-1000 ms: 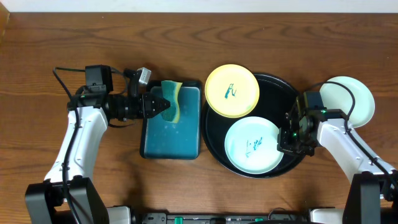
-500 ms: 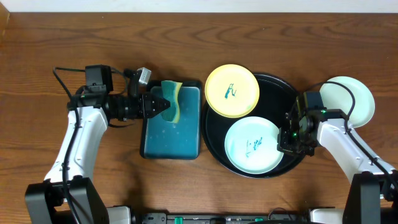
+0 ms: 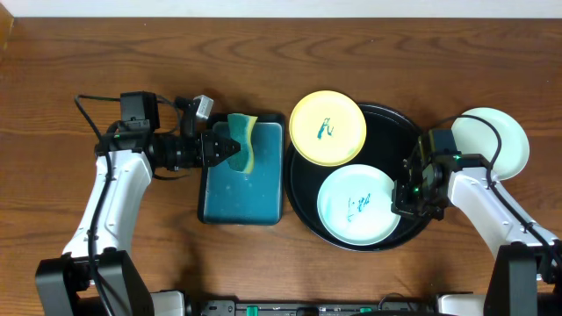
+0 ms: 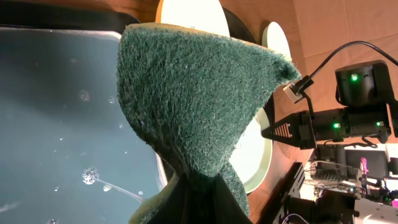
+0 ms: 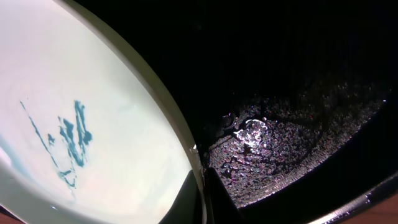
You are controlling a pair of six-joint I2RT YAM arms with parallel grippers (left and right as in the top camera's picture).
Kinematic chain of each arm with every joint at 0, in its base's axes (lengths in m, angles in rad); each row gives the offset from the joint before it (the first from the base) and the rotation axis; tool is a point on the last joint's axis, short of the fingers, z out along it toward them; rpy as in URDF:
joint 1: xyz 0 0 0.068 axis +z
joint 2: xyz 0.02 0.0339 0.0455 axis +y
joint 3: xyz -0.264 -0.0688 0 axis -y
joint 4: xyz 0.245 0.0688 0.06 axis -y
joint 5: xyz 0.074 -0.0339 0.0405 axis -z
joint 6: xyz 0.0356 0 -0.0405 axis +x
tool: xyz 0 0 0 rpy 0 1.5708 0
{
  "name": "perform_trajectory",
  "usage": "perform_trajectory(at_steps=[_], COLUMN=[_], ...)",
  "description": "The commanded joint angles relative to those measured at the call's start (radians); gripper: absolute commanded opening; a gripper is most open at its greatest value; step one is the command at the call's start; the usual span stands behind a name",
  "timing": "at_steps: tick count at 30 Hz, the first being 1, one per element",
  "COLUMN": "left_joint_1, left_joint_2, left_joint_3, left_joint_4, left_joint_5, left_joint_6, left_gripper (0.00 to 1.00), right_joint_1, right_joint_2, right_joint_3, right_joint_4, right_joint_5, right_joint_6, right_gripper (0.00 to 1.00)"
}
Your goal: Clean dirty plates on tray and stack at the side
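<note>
While the left arm reaches rightward with its elbow bent, the left gripper (image 3: 230,147) pinches a folded sponge (image 3: 244,140) above the teal basin (image 3: 241,200). The right arm angles inward; the right gripper (image 3: 402,198) appears clamped on the rim of the stained mint plate (image 3: 358,206), which lies in the black tray (image 3: 301,204) beside the yellow plate (image 3: 327,129).

The round black tray (image 3: 392,133) was wet inside. A yellow plate (image 3: 327,128), scribbled green, overlapped the tray's upper-left rim. A stained mint plate (image 3: 358,205), smeared teal, lay in the tray's lower half. A clean mint plate (image 3: 507,140) sat just right of the tray. A green-and-yellow sponge (image 3: 242,142), pinched and bent, was left of the tray.
</note>
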Motion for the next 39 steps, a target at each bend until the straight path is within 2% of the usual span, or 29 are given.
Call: perform_trajectory(at_steps=[1, 35, 39], left_joint_1=[0.004, 0.004, 0.0], left_joint_2=[-0.011, -0.011, -0.011], left_joint_3=[-0.004, -0.004, -0.004], left_joint_4=[0.004, 0.004, 0.003], left_joint_5=[0.039, 0.039, -0.013], left_joint_6=[0.018, 0.018, 0.008], left_gripper=[0.08, 0.08, 0.08], right_joint_1=[0.011, 0.011, 0.011], right_joint_2=[-0.01, -0.01, -0.01], right_joint_3=[-0.005, -0.005, -0.005], right_joint_4=[0.003, 0.004, 0.01], right_joint_5=[0.005, 0.005, 0.005], right_joint_6=[0.005, 0.005, 0.005], right_gripper=[0.01, 0.01, 0.01])
